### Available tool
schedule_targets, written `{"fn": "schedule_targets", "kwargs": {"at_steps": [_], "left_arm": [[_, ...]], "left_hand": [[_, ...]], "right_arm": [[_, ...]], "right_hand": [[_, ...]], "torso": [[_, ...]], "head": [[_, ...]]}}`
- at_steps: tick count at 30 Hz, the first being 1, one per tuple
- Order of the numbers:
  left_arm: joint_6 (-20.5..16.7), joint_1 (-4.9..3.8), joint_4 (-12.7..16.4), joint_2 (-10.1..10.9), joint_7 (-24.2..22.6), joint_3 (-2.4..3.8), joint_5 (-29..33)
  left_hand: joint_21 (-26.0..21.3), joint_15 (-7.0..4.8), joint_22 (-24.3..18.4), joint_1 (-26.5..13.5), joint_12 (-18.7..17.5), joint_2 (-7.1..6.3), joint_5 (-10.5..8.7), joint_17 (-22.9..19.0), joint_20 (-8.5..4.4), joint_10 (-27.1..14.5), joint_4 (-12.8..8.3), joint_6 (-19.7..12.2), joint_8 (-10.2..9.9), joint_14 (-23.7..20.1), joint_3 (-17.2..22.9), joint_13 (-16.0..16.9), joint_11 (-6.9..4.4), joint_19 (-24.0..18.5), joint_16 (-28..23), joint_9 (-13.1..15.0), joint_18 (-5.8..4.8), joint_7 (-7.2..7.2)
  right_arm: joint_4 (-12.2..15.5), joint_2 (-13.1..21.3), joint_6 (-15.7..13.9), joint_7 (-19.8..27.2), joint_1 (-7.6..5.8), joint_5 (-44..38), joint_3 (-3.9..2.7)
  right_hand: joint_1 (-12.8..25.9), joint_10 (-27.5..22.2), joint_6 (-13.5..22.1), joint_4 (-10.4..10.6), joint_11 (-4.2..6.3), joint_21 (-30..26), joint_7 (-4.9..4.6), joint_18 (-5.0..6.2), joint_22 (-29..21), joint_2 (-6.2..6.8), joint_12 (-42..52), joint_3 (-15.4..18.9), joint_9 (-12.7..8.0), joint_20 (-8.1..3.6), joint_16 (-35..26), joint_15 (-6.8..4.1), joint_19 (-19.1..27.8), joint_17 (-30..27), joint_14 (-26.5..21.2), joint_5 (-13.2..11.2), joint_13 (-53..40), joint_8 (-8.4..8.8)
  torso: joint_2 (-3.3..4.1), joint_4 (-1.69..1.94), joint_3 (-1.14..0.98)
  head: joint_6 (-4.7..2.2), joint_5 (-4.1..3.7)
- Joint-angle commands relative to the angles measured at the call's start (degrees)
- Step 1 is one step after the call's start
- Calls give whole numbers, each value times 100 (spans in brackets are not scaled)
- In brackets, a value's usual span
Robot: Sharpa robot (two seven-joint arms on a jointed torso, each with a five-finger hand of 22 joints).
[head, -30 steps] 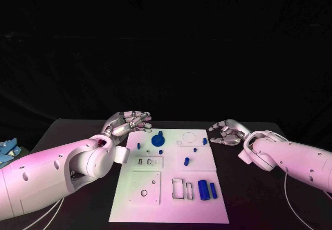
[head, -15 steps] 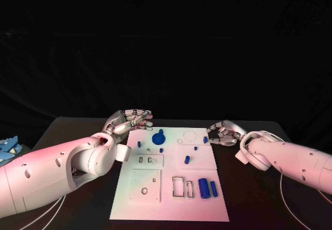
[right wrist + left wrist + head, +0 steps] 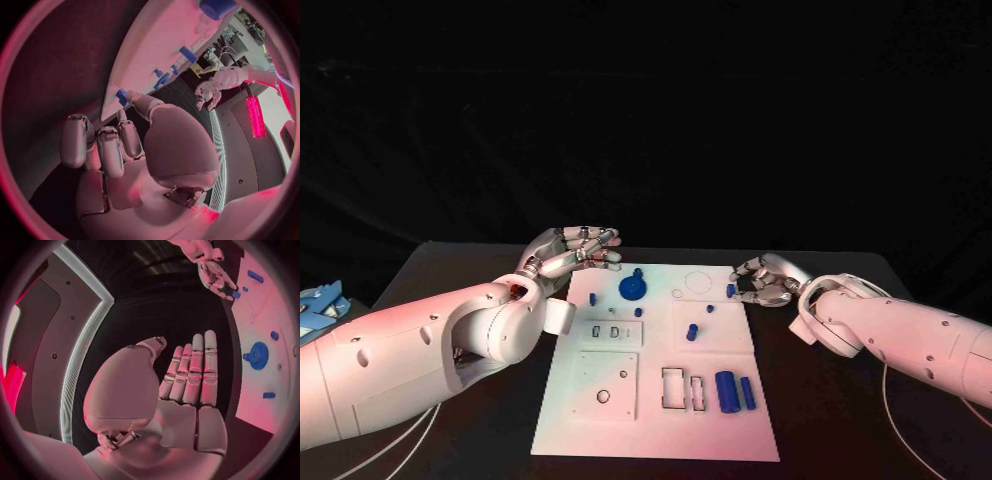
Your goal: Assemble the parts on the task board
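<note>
The white task board (image 3: 661, 420) lies mid-table with a blue gear (image 3: 632, 290), several small blue pegs and two blue cylinders (image 3: 727, 390) on it. My left hand (image 3: 574, 250) hovers over the board's far left corner. In the left wrist view this hand (image 3: 187, 385) is flat, its fingers straight and holding nothing, with the gear (image 3: 257, 356) off to one side. My right hand (image 3: 764, 280) sits at the board's far right edge, next to a small blue peg (image 3: 730, 290). Its fingers (image 3: 100, 145) are curled in on nothing, and its thumb tip lies against that peg (image 3: 123, 96).
A blue object (image 3: 318, 305) sits at the table's left edge. Rectangular and round recesses mark the board's near half (image 3: 672, 388). Bare black table (image 3: 834, 420) flanks the board on both sides.
My right hand has slid left to the board's right edge, beside the small blue peg. The left hand has barely moved.
</note>
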State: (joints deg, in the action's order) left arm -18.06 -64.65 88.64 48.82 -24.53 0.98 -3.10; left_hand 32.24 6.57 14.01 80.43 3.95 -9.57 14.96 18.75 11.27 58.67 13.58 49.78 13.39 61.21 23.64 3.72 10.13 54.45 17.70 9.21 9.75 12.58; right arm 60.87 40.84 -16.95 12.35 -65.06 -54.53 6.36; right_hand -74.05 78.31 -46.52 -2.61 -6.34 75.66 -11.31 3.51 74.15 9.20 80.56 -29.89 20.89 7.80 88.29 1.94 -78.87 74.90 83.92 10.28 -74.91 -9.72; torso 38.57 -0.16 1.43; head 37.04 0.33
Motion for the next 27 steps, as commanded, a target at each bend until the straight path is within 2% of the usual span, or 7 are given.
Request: {"fn": "schedule_targets", "kwargs": {"at_steps": [1, 7, 20, 27], "left_arm": [[105, -3, 2, -16, -13, 4, -7], [108, -3, -1, -20, -9, 4, -10], [103, -4, 15, -6, -6, 4, -13], [103, -4, 15, -6, -5, 4, -13]], "left_hand": [[35, -3, 8, -13, -27, 24, -24, 6, 17, -34, -26, -42, -37, -33, 6, 2, 9, -38, -35, -9, 44, 121], [35, -3, 8, -13, -27, 24, -24, 6, 17, -34, -26, -42, -37, -33, 6, 2, 9, -38, -35, -9, 44, 121], [35, -3, 8, -13, -27, 24, -24, 6, 17, -34, -26, -42, -37, -33, 6, 2, 9, -38, -35, -9, 44, 121], [35, -3, 8, -13, -27, 24, -24, 6, 17, -34, -26, -42, -37, -33, 6, 2, 9, -38, -35, -9, 44, 121]], "right_arm": [[-16, -26, 58, -65, 5, -73, 2], [-35, -61, 62, -88, 6, -71, 2], [-54, -108, 89, -147, 5, -150, 7], [-85, -133, 62, -158, 6, -186, 11]], "right_hand": [[74, 60, -62, 12, 4, 1, 2, 78, 6, 10, 39, 3, 9, 9, -11, 0, -16, 761, 438, -42, -306, -32], [102, 77, -118, 26, 15, 6, 15, 76, 17, -14, 53, 0, 17, 2, -9, -9, -23, 771, 441, -68, -321, -57], [124, 109, -191, 33, 31, 27, 33, 69, 45, -34, 78, -4, 27, -9, -6, -22, -42, 786, 445, -124, -349, -89], [141, 176, -398, 32, 86, 70, 97, 56, 103, -87, 129, -30, 67, -45, 4, -66, -84, 826, 455, -156, -410, -207]], "torso": [[0, 2, 2], [0, 1, 6], [1, 1, 0], [1, -5, -3]], "head": [[11, 11], [22, 3], [37, 9], [45, 11]]}}
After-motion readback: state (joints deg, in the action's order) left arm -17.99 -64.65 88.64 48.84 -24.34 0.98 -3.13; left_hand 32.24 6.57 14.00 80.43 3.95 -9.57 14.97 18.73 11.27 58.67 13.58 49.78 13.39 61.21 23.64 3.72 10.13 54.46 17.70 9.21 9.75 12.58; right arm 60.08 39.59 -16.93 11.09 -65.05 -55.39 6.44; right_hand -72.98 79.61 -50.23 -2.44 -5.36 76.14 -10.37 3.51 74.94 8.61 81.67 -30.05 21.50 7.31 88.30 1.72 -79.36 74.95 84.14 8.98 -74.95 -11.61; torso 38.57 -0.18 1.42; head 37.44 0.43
